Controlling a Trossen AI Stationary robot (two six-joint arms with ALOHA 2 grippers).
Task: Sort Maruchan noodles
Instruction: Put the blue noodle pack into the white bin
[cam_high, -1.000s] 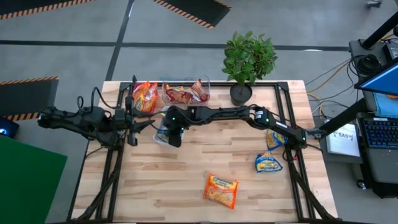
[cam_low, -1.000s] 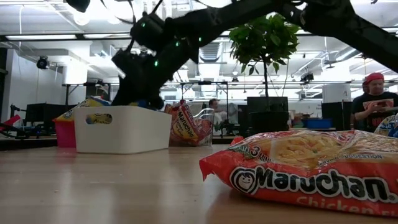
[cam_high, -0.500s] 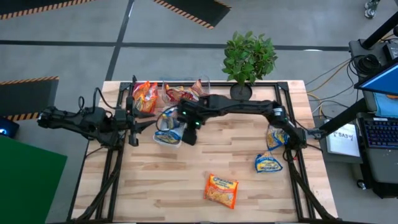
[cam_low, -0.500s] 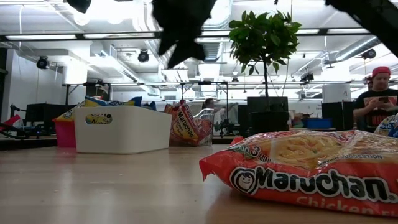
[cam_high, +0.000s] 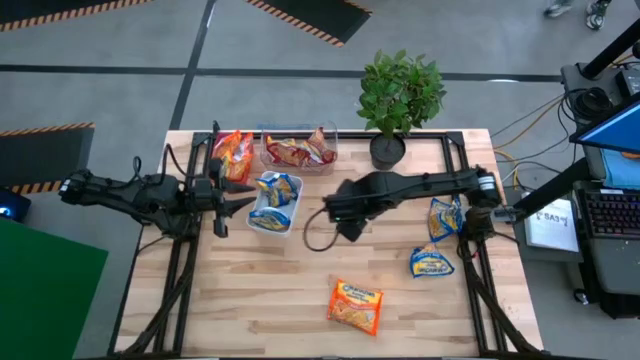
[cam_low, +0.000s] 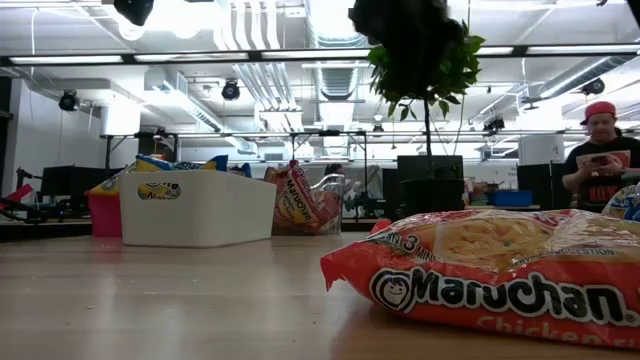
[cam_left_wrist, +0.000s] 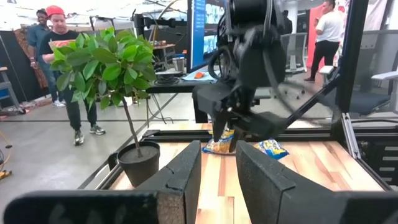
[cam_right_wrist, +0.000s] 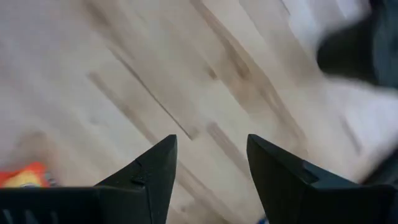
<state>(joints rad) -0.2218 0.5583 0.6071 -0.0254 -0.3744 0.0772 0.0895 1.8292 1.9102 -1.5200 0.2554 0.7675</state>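
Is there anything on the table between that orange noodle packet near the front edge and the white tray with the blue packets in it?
No. From above, only bare wood lies between the orange packet and the white tray; the low view agrees.

Wooden table (cam_high: 300, 290) — trays (cam_high: 272, 220), noodle packets (cam_high: 356, 305); plant (potted) (cam_high: 388, 150).

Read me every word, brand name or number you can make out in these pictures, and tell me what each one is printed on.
"Maruchan": large white lettering on the orange crinkly plastic noodle packet lying nearest the low camera.
"Chicken": partly cut off, just below it on that packet.
"3 MIN": near that packet's upper left edge; the remaining small print is unreadable.
Red-brown upright packet in the clear tray: "Maruchan".
Blue-and-yellow packets, seen from above: print unreadable.
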